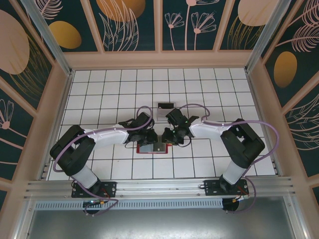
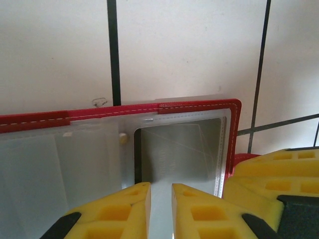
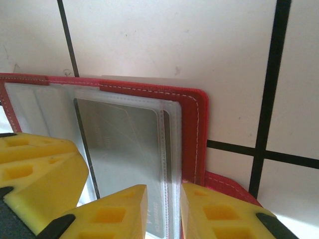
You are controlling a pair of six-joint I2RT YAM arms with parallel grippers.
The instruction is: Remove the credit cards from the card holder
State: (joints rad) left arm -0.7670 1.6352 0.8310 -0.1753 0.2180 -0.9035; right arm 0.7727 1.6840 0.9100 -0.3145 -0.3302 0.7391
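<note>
Card holder (image 3: 192, 124): red leather-like cover, pale stitching along the edge; inner sleeves (image 2: 60, 164) of clear glossy plastic, slightly creased. Surface (image 2: 189, 45): smooth matt white, dark grid lines.

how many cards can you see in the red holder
1: a grey card inside the clear sleeve at the right end of the card holder; others may be hidden beneath.

the card holder (image 3: 192, 124) is red with white stitching, its sleeves frosted grey over a dark grey card (image 3: 124, 144). left pincer (image 2: 160, 191) and right pincer (image 3: 164, 194) are yellow and black. the worktop (image 1: 199, 89) is white, gridded black; the walls (image 1: 177, 42) dark teal with orange ovals.
</note>
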